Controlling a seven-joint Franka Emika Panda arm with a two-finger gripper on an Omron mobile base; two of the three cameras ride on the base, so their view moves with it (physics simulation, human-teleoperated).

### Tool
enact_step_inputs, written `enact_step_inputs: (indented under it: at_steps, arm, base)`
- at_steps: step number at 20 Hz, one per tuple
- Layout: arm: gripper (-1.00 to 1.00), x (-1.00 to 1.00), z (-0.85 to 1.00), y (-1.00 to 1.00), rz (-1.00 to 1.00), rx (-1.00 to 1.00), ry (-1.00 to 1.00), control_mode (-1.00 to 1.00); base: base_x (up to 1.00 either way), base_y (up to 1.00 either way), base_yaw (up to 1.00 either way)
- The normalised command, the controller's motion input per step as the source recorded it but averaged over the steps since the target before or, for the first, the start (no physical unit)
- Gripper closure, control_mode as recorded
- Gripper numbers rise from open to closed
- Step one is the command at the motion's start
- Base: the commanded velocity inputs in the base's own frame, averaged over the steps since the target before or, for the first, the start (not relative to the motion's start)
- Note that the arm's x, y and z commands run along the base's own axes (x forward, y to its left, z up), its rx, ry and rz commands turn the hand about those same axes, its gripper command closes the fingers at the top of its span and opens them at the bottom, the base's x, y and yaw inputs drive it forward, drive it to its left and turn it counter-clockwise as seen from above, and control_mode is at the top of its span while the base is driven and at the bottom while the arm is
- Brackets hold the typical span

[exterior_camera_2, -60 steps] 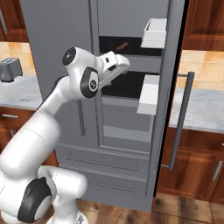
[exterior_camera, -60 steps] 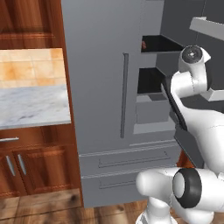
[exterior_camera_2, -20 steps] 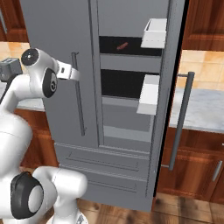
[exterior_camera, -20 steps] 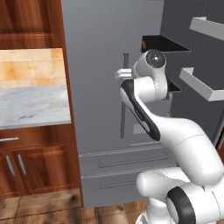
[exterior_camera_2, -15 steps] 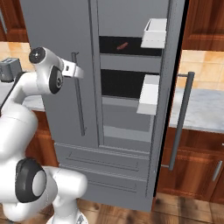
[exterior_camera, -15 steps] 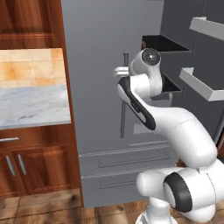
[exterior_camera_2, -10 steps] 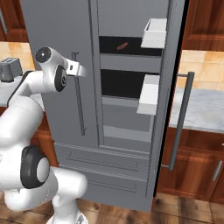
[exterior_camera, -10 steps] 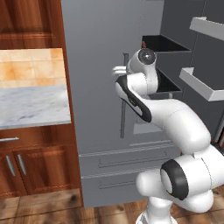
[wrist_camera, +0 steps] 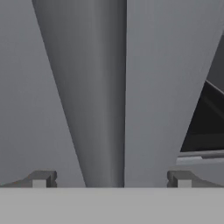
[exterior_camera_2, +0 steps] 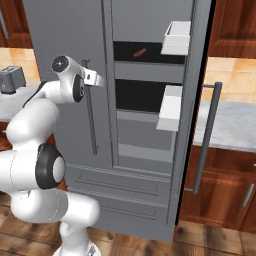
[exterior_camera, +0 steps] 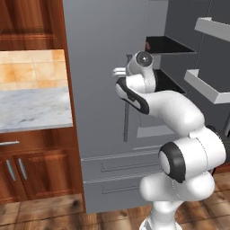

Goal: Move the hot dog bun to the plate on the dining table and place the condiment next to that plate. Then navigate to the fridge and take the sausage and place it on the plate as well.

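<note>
One fridge (exterior_camera_2: 145,100) door open w/ sausage (exterior_camera_2: 139,52) on upper shelf; gripper (wrist_camera: 111,178) spread wide, empty, straddling closed door's handle (wrist_camera: 105,96); risk: snagging handle instead of reaching sausage.

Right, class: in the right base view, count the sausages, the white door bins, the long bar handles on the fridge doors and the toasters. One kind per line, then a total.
Sausage: 1
White door bins: 2
Long bar handles: 2
Toaster: 1
Total: 6
</note>
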Motion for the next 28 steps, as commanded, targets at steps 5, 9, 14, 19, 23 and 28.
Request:
enact_step_inputs:
  at_steps: [5,9,14,19,23,28]
  arm:
    - [1.00,0.70,-0.23,0.08,0.00,0.00,0.00,-1.00]
    - [1.00,0.29,-0.17,0.11,0.00,0.00,0.00,-1.00]
    - [1.00,-0.24,-0.03,0.17,0.00,0.00,-0.04,-1.00]
    - [1.00,-0.90,-0.02,0.24,0.00,0.00,-0.08,-1.00]
    - [1.00,-1.00,0.00,0.47,-0.02,0.00,-0.02,-1.00]
    - [-1.00,-0.94,0.00,0.74,-0.06,0.00,0.00,-1.00]
  base:
    - [0.00,0.00,0.00]
    - [0.00,0.00,0.00]
    - [0.00,0.00,0.00]
    - [0.00,0.00,0.00]
    - [0.00,0.00,0.00]
    - [0.00,0.00,0.00]
